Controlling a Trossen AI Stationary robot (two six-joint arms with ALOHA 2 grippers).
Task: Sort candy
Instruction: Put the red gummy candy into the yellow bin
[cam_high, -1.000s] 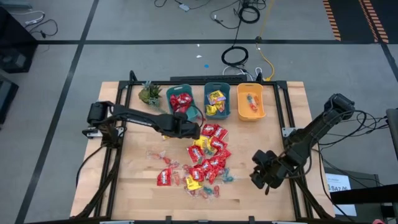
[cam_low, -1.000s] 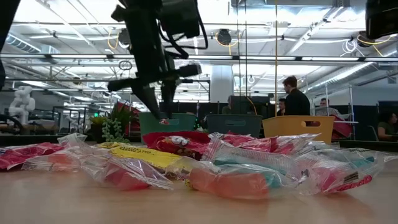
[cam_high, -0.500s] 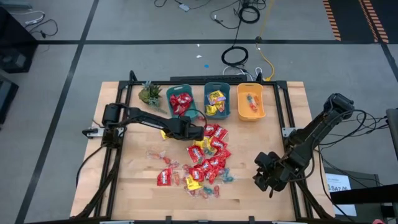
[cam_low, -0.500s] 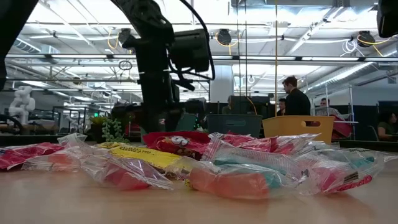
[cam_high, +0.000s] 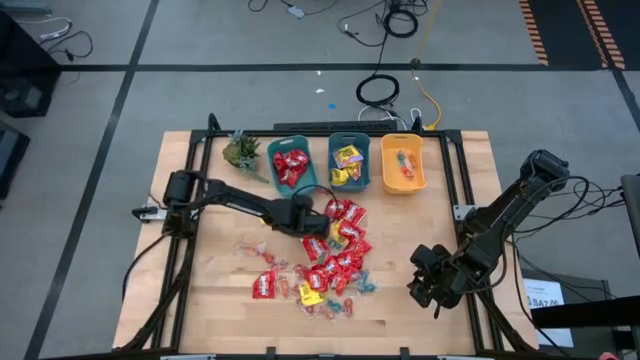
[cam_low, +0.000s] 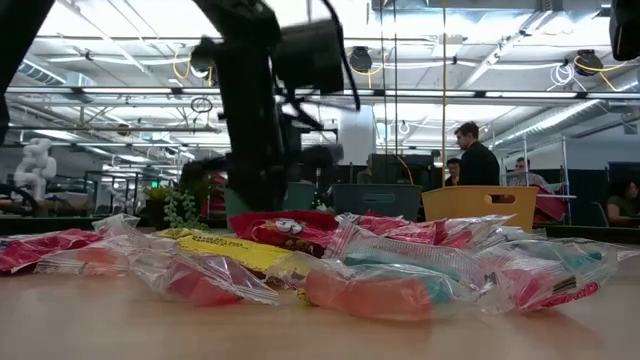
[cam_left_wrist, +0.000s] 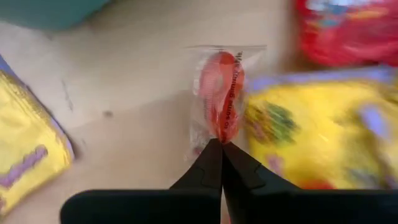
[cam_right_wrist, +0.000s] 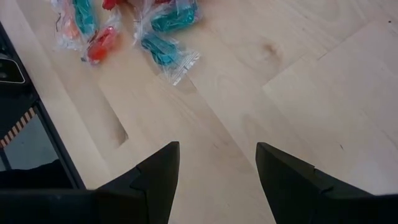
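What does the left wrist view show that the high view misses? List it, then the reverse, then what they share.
Left wrist only: the left end effector shut on the clear wrapper of an orange candy.

High view only: three bins, the plant, the whole pile, and the right end effector waiting open near the table's right edge.

Both: the wooden table, yellow packets and red packets beside the left end effector.

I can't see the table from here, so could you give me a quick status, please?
Left pincer shut on orange clear-wrapped candy. Right pincer open, waiting over bare table. Nothing blocking.
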